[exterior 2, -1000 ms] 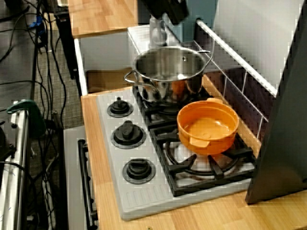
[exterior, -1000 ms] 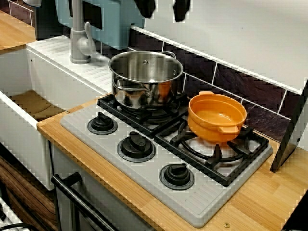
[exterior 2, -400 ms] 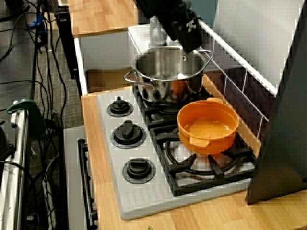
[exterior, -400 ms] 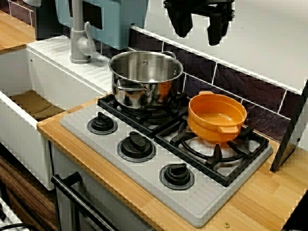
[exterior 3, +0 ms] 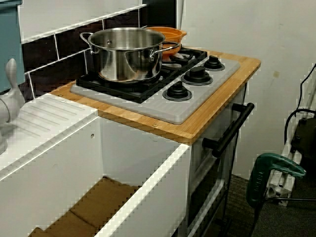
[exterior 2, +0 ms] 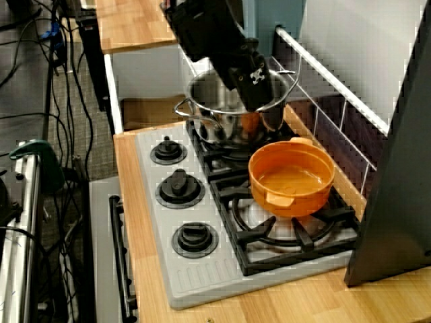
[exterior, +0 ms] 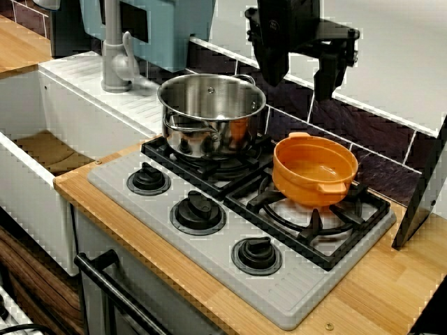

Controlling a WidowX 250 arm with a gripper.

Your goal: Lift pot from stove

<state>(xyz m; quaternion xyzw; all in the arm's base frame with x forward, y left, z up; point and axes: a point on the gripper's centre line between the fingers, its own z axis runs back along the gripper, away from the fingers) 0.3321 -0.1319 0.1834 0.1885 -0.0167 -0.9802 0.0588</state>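
I'm on the approach: gripper fingers spread wide above the pot, next descending to straddle its rim.

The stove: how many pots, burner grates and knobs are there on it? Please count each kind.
Pots: 2, orange pot and steel pot
Burner grates: 2
Knobs: 3
Total: 7 on the stove

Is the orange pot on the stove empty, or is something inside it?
Empty. Both high views look into the orange pot and show only its bare bottom. It sits upright on the stove's right burner grate.
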